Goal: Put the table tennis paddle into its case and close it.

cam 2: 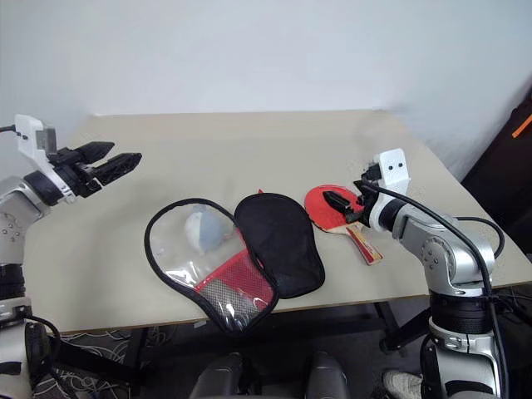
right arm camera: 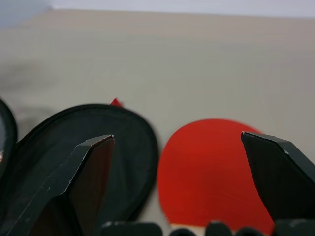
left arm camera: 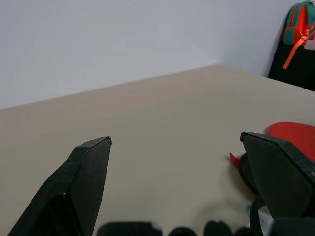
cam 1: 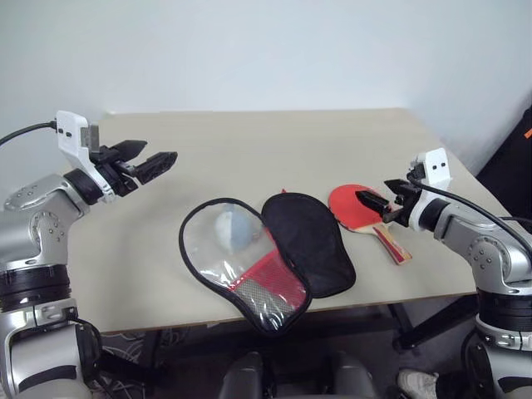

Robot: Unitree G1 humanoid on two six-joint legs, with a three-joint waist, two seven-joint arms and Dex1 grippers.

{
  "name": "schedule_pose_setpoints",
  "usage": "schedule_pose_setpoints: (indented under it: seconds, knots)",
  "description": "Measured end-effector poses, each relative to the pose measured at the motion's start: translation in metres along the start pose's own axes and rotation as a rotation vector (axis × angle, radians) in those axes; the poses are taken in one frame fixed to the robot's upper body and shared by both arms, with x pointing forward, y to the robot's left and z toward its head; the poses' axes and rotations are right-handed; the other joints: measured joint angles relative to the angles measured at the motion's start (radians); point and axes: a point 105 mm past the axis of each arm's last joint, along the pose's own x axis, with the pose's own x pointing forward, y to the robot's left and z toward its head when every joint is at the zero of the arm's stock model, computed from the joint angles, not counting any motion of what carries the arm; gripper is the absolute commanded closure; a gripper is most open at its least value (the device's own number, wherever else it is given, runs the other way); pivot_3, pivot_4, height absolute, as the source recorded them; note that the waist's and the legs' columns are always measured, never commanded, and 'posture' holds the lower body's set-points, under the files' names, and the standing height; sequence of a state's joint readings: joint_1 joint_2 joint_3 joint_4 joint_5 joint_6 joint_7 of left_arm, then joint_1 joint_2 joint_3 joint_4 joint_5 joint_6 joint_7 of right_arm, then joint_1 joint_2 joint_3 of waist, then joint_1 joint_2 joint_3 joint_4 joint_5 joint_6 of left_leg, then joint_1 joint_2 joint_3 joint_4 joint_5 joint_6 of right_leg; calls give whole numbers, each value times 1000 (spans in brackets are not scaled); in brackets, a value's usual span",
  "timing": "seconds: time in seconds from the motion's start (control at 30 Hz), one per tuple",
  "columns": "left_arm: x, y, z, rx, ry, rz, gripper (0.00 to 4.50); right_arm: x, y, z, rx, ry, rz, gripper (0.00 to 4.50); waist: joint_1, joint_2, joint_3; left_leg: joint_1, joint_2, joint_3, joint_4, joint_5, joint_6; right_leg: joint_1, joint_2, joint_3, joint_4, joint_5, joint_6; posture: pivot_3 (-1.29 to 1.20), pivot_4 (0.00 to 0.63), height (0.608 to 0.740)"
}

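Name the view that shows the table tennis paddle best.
The left eye view: the table tennis paddle lies with red face and handle visible beside the case. Right eye matches. Right wrist shows just the face, left wrist a red sliver.

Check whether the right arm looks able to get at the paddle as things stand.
Probably yes: the right gripper hangs open just over the table tennis paddle, which lies bare on the table beside the opened case.

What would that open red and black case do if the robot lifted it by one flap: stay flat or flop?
The case would probably flop: it looks like soft fabric with a thin clear panel, lying open in two limp halves on the table. It likely weighs little. The crinkly clear plastic could be slippery for the fingers.
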State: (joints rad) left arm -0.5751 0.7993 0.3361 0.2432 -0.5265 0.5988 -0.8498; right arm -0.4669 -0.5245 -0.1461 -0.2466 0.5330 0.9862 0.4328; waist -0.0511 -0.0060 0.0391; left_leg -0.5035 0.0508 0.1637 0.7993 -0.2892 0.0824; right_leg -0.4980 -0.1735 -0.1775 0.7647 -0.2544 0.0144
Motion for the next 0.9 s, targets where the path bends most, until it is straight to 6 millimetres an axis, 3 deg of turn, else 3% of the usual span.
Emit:
schedule_pose_setpoints:
  seconds: [0.7, 0.9]
  knots:
    - [-7, -10, -29, -49, 81, -59, 21, 2, 2, -10, 15, 43, -28, 0, 3, 0, 0, 0, 0, -1, 1, 0, 0, 0, 0, -1, 0, 0, 0, 0, 0, 654]
    - [-14, -17, -34, -23, 103, -132, 21, -14, -14, -9, -51, 114, -58, 0, 5, 0, 0, 0, 0, -2, 1, 0, 0, 0, -1, -2, -1, 0, -1, 0, 0, 654]
